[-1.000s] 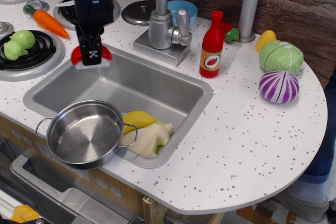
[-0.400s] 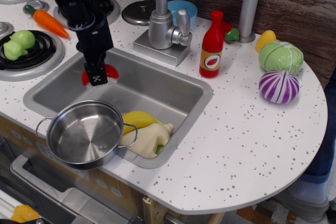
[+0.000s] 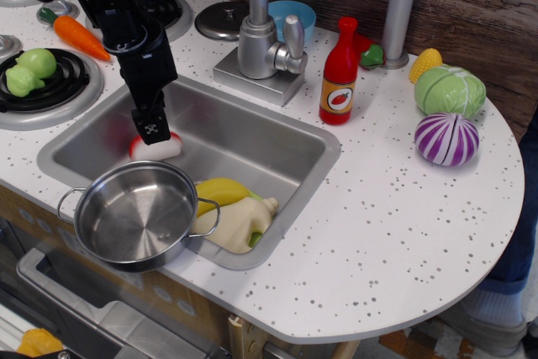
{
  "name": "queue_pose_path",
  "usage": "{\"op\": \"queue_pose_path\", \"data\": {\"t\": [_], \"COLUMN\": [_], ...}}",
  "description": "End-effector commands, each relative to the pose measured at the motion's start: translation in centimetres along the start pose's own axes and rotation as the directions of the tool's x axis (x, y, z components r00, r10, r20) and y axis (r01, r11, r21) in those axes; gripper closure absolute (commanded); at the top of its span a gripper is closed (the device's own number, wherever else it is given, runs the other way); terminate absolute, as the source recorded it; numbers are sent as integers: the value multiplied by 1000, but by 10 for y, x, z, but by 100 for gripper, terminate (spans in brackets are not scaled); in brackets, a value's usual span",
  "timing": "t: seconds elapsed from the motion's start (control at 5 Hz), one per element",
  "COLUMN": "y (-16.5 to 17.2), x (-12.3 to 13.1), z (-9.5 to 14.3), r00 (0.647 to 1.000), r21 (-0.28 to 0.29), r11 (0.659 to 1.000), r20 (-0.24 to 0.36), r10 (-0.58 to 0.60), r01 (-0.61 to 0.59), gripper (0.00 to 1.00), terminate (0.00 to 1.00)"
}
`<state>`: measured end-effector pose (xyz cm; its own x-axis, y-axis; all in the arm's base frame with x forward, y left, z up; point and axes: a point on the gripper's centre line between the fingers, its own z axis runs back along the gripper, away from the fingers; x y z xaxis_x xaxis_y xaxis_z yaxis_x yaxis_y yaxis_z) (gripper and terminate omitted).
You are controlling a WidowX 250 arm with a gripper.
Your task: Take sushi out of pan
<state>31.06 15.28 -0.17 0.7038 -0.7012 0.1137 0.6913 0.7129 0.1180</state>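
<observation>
From where I stand there is just the one view, looking down across the speckled white counter [image 3: 395,208]. In the left half of the frame the black arm slants down from the upper left corner into the steel sink [image 3: 252,136], and its gripper [image 3: 151,130] sits low against the sink floor, its narrow jaws closed on the sushi [image 3: 160,149]; the white rice base and a sliver of red top show just under and to either side of the fingertips. The sushi is outside the pan [image 3: 134,214], just above its rim in the frame, resting on or very close to the sink bottom; I cannot tell which. The pan stands at the lower left, shiny and bare inside, overlapping the sink's front edge, with one wire handle pointing left and the other right toward a yellow banana [image 3: 220,191] and a cream jug [image 3: 239,223] lying in the sink's lower corner. Farther right, the red bottle [image 3: 340,73] stands upright beside the faucet [image 3: 265,44], and a purple cabbage [image 3: 446,139] sits near the right edge.
</observation>
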Motion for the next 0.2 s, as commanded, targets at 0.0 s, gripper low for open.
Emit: {"op": "queue_pose_path", "data": {"t": [0.0], "y": [7], "x": [-1], "z": [11], "r00": [1000], "r21": [36], "r11": [999], "r20": [11], "r10": [-18], "r01": [18], "gripper": [0], "terminate": [100]}}
